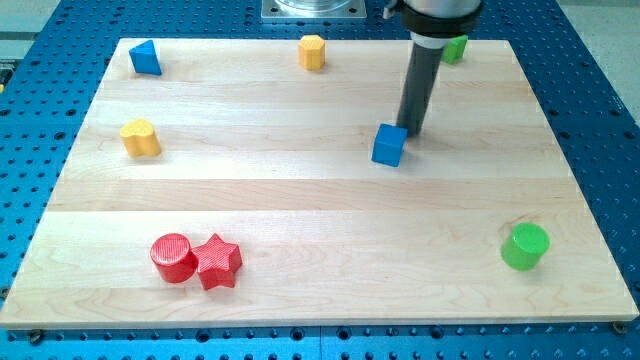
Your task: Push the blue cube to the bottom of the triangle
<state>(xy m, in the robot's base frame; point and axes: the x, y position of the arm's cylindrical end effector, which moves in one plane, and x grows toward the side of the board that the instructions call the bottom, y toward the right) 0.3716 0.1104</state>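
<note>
We've got my tip (411,134) touching the blue cube (389,145) at its upper-right, so pushing sends it left twd the blue triangle (145,58); no jaws on this rod

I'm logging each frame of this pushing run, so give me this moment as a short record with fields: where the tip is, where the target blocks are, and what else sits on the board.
tip: my tip is at the blue cube's upper right edge, touching or nearly so
blue cube: right of board centre
blue triangle: top left corner, far from the cube
yellow blocks: hexagon at top edge; heart at left
red blocks: cylinder and star touching, bottom left
green blocks: cylinder bottom right; another top right, partly hidden by the rod
task state: not yet done
</note>
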